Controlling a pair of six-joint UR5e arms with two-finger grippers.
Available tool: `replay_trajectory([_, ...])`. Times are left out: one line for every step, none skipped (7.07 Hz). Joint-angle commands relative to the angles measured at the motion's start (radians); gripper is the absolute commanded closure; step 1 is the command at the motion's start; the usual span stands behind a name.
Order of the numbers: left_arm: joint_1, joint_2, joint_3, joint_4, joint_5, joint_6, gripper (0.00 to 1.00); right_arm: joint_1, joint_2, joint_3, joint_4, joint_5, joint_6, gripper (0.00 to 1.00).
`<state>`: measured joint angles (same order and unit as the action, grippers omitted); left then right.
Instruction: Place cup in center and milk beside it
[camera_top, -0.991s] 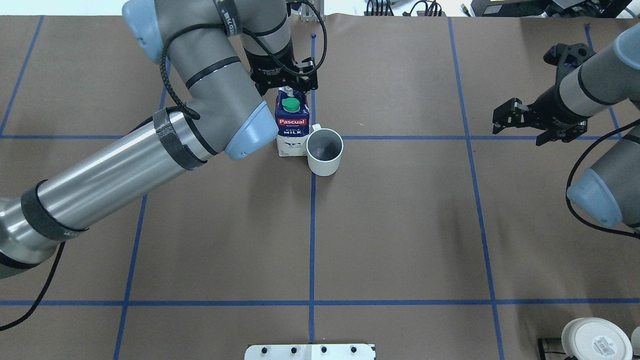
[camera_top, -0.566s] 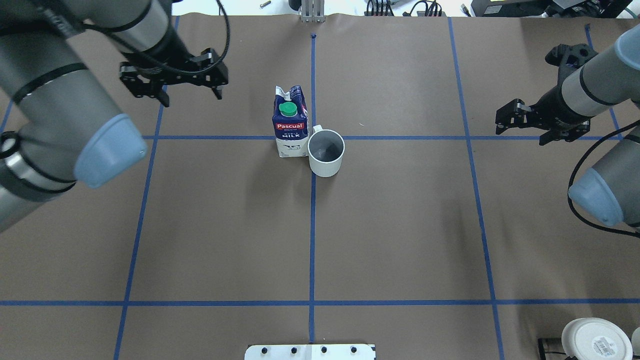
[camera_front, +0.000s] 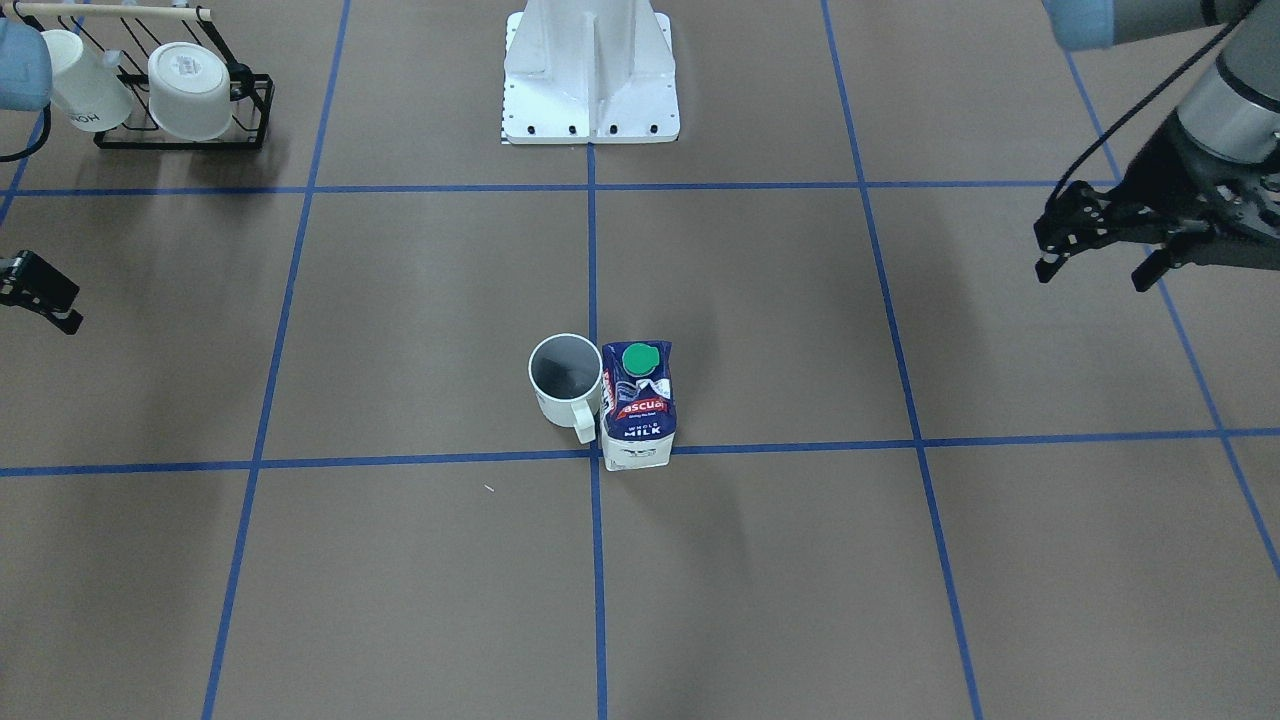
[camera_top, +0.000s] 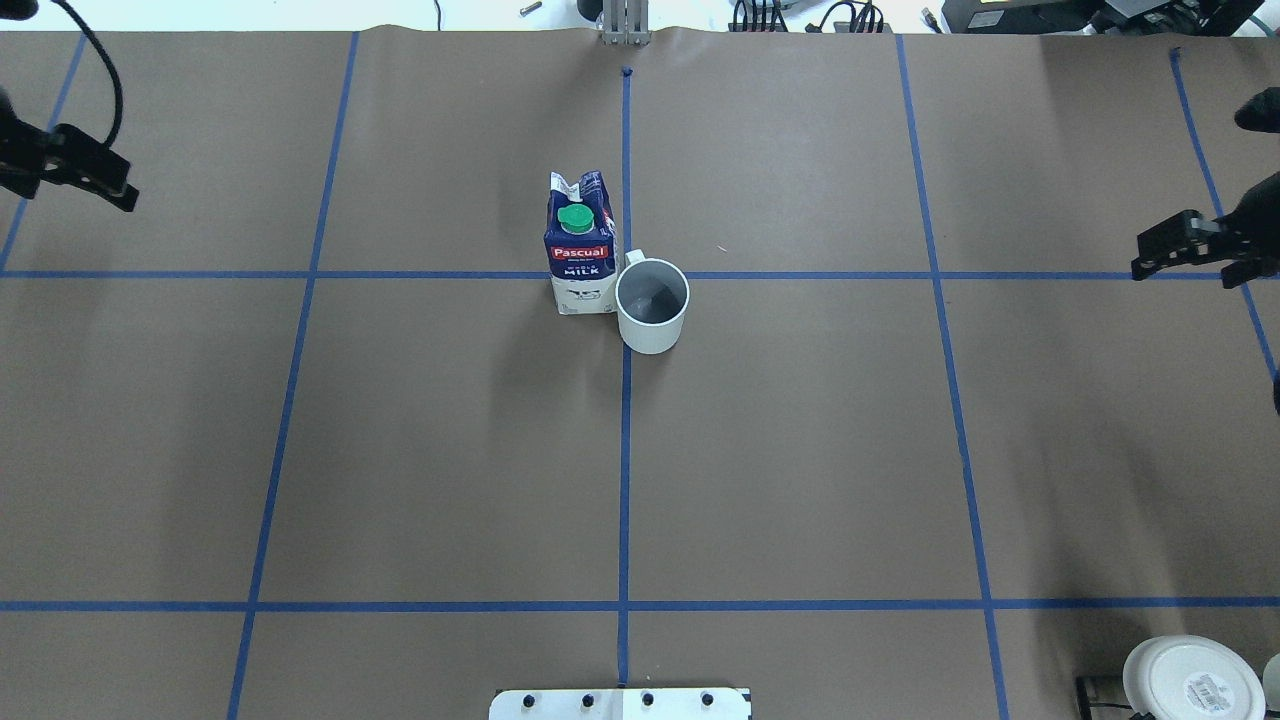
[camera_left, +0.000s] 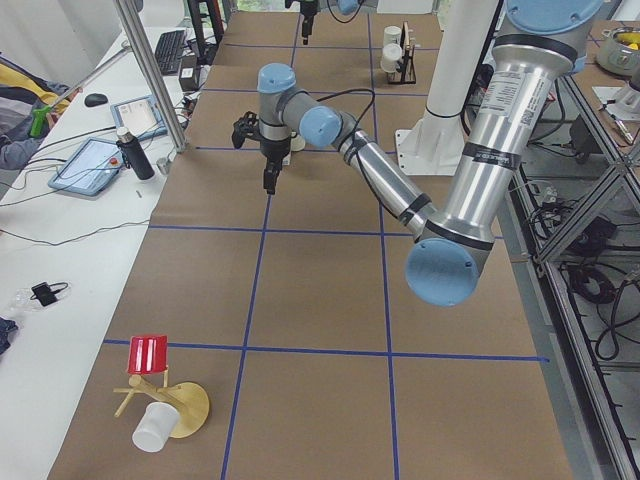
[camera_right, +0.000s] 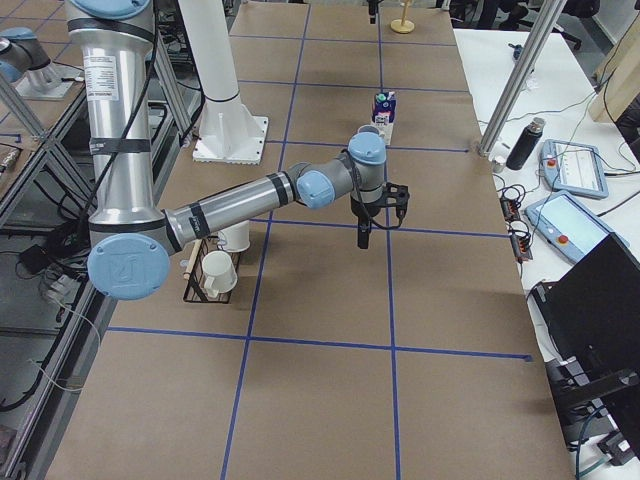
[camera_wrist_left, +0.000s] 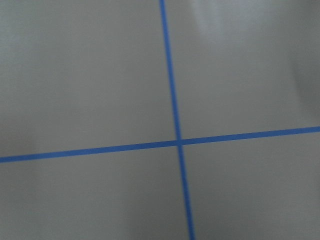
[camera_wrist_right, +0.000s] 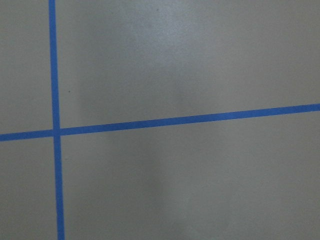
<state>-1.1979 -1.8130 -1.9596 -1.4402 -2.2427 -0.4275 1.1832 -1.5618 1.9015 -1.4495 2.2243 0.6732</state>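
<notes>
The cup (camera_top: 652, 303), a small white mug with a dark inside, stands upright just right of the centre crossing (camera_top: 626, 275). The milk (camera_top: 582, 250), a navy and white carton with a green cap, stands upright touching the cup's left side. In the front view the cup (camera_front: 565, 378) is left of the milk (camera_front: 638, 405). My left gripper (camera_front: 1092, 272) is open and empty, far off at the table's left edge (camera_top: 70, 175). My right gripper (camera_top: 1185, 268) is open and empty at the far right.
A black rack with white cups (camera_front: 150, 85) stands near the robot's right side; one cup base shows in the overhead view (camera_top: 1190, 680). The white robot base (camera_front: 590, 70) is at the near middle. A red-topped wooden stand with a white cup (camera_left: 150, 400) sits at the left end.
My left arm has let go of the milk and swung away to the far left. My right gripper has pulled back to the right. The milk and cup have not moved.
</notes>
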Motion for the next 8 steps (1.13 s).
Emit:
replay_trajectory([-0.124,0.038,0.140,-0.035,-0.023,0.288,0.02,0.116,-0.068,-0.009,0.000,0.084,-0.124,0.00])
replay_trajectory([-0.156,0.040,0.183,-0.035,-0.025,0.362,0.02,0.157,-0.107,-0.010,0.000,0.104,-0.227,0.00])
replay_trajectory([-0.160,0.041,0.188,-0.035,-0.025,0.368,0.02,0.179,-0.131,-0.012,0.000,0.121,-0.278,0.00])
replay_trajectory([-0.160,0.058,0.188,-0.035,-0.025,0.368,0.02,0.182,-0.138,-0.012,0.000,0.123,-0.280,0.00])
replay_trajectory([-0.179,0.058,0.185,-0.032,-0.023,0.369,0.02,0.184,-0.145,-0.012,0.001,0.126,-0.279,0.00])
replay_trajectory([-0.210,0.058,0.186,-0.022,-0.020,0.409,0.02,0.187,-0.146,-0.012,0.000,0.129,-0.279,0.00])
replay_trajectory([-0.212,0.061,0.208,-0.017,-0.020,0.465,0.02,0.190,-0.146,-0.010,0.001,0.129,-0.279,0.00])
replay_trajectory([-0.210,0.092,0.203,-0.017,-0.023,0.472,0.01,0.193,-0.142,-0.007,0.001,0.129,-0.276,0.00])
